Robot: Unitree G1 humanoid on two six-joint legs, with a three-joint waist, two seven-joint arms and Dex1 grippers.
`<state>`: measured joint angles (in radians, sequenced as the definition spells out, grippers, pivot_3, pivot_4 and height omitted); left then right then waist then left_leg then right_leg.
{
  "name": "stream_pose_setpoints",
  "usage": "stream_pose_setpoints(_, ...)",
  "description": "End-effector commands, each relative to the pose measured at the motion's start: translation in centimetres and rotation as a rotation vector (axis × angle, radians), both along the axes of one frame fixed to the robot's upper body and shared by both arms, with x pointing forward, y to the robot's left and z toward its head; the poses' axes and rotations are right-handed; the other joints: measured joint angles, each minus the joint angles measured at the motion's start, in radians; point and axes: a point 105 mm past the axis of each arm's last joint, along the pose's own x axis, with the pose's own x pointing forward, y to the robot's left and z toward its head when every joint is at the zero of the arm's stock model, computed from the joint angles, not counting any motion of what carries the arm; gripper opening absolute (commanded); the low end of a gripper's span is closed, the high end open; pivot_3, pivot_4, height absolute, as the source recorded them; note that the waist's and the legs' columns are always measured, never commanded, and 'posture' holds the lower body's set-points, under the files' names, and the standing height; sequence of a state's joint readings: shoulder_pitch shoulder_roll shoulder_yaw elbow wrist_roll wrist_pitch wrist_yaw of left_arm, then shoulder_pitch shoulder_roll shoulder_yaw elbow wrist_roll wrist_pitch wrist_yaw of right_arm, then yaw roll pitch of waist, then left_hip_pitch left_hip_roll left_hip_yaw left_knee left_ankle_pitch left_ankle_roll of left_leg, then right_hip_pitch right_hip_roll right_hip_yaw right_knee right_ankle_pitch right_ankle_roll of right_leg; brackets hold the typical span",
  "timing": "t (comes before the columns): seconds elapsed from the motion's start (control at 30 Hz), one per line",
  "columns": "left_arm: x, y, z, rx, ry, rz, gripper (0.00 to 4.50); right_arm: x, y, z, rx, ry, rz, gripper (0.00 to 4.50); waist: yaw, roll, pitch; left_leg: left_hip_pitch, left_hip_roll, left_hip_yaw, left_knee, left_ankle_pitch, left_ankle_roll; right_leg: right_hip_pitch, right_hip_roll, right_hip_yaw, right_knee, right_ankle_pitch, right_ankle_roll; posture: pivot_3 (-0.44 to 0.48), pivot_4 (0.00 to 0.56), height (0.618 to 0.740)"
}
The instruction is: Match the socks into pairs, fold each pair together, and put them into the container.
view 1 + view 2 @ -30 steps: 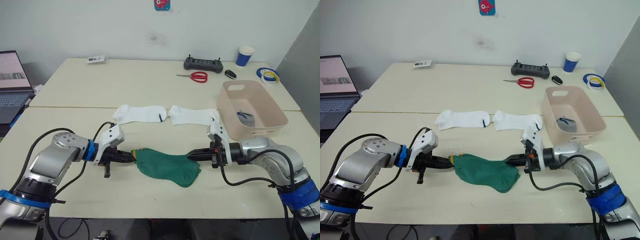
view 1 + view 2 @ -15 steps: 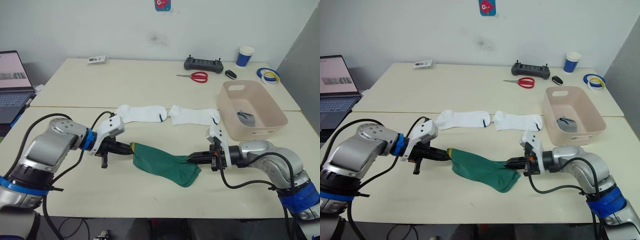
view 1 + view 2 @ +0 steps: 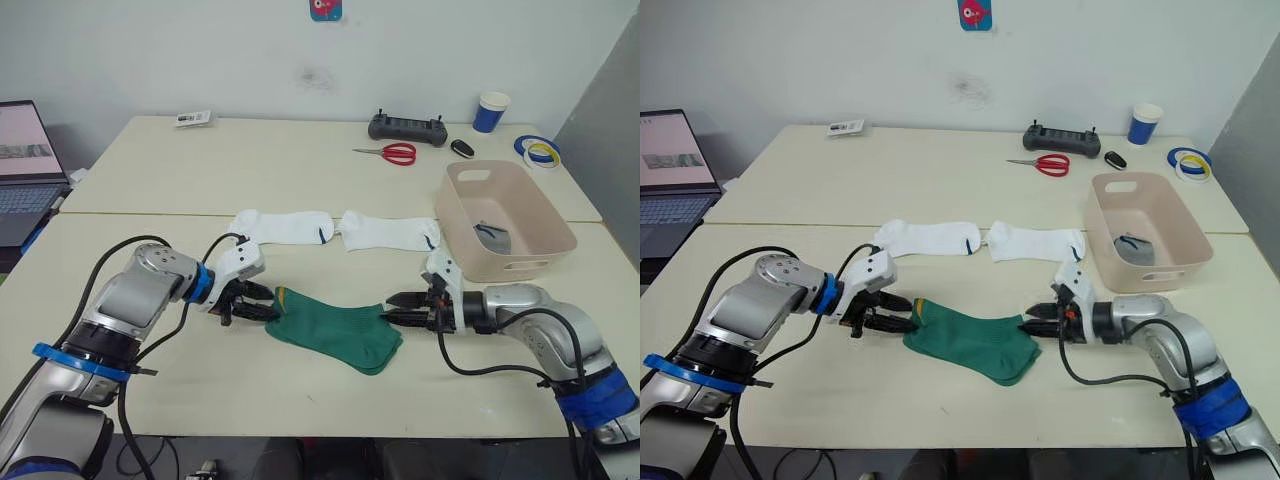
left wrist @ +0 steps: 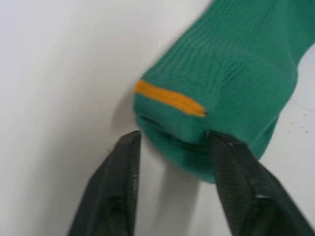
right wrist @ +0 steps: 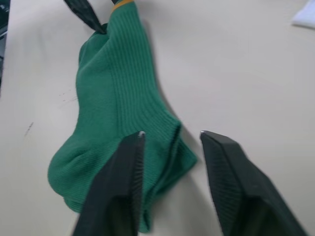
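while both our claws stand released at either end of the green socks, lying flat on the table between them, the cuff sits just ahead of our left gripper and the toe end just ahead of our right gripper. if we close on only the top layer, the stacked pair could slide apart before reaching the pink tub beyond our right gripper.

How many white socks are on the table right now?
2. One white sock lies at mid-table, behind the left end effector; the other white sock lies end to end beside it, nearer the pink tub. The tub's contents are partly hidden.
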<state>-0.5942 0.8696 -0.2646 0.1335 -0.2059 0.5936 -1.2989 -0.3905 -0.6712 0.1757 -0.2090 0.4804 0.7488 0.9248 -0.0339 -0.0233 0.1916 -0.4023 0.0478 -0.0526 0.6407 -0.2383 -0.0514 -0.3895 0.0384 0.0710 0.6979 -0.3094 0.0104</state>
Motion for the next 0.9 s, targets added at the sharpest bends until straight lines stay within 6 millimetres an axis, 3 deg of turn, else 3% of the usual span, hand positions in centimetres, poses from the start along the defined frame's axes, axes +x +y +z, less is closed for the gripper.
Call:
stream_pose_setpoints(0.03, 0.3, 1.8, 2.3, -0.037, -0.114, 0.062, 3.43, -1.0, -1.1, 1.8, -0.043, -0.146, 0.069, 2.12, 0.0, 0.0, 0.0, 0.0, 0.0, 0.0, 0.0, 0.0, 0.0, 0.0, 0.0, 0.0, 0.0, 0.0, 0.0, 0.0, 0.15, 0.74)
stream_pose_setpoints(0.2, -2.3, 1.1, 4.0, -0.076, -0.27, -0.078, 3.43, -3.1, -1.6, 0.7, -0.215, -0.308, 0.254, 2.12, -0.002, 0.0, 0.0, 0.001, 0.001, 0.0, -0.001, 0.0, 0.0, 0.0, -0.001, 0.0, 0.0, 0.0, 0.0, 0.0, 0.15, 0.74)
stream_pose_setpoints(0.37, -4.3, -0.7, 3.7, -0.062, -0.435, -0.229, 3.43, -3.5, -0.8, 0.0, -0.253, -0.425, 0.341, 2.12, 0.001, 0.0, 0.0, 0.001, 0.001, 0.001, 0.0, 0.0, 0.0, 0.001, -0.004, 0.0, 0.0, 0.0, 0.0, 0.0, 0.15, 0.74)
stream_pose_setpoints(0.53, -4.6, -1.8, 1.7, -0.041, -0.507, -0.277, 3.43, -3.5, 0.3, -0.6, -0.282, -0.513, 0.415, 2.12, 0.001, 0.0, 0.0, 0.002, 0.0, 0.001, 0.002, 0.0, 0.0, 0.003, -0.004, 0.001, 0.0, 0.002, 0.001, 0.0, 0.15, 0.74)
stream_pose_setpoints(0.73, -4.0, -2.2, 0.8, -0.029, -0.54, -0.281, 3.43, -2.9, 1.5, -0.9, -0.286, -0.572, 0.443, 2.12, 0.001, 0.0, 0.0, 0.002, 0.0, 0.002, 0.003, 0.0, 0.0, 0.002, -0.003, 0.001, 0.0, 0.002, 0.002, 0.0, 0.15, 0.74)
stream_pose_setpoints(0.9, -3.9, -2.5, 0.4, -0.044, -0.526, -0.285, 3.43, -2.8, 1.2, -1.3, -0.33, -0.612, 0.486, 2.12, 0.002, 0.0, 0.0, 0.002, 0.0, 0.001, 0.002, 0.0, 0.0, 0.002, -0.003, 0.001, 0.0, 0.002, 0.002, 0.0, 0.15, 0.74)
